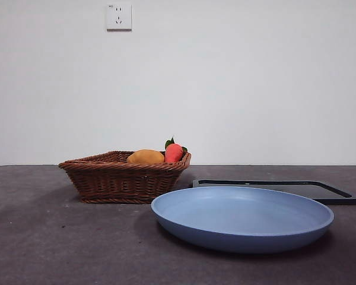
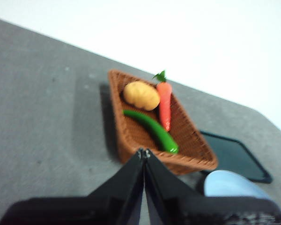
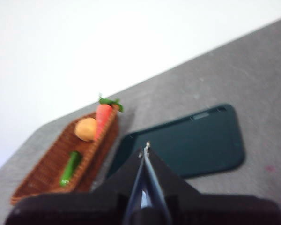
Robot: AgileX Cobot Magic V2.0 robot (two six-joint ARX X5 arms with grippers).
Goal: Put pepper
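Both claws hang clenched and empty above the tabletop, waiting: the left claw point(image 2: 144, 154) aimed at the wicker basket point(image 2: 131, 136), the right claw point(image 3: 145, 151) at the dark tray point(image 3: 196, 140). The pepper point(image 2: 152, 129), glossy dark green, slim and slightly curved, lies in the basket beside a yellow-orange fruit point(image 2: 141, 95) and a red-orange one point(image 2: 165, 104), likely bound for the blue plate point(image 1: 243, 217) nearer the front edge.

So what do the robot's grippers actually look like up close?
Both look alike: the left gripper and right gripper each have two smooth, matte black jaws, wedge-shaped and tapering to a thin tip, rising from a broad black base. No cables show, only small white markings on the left gripper's base. The front view shows neither arm.
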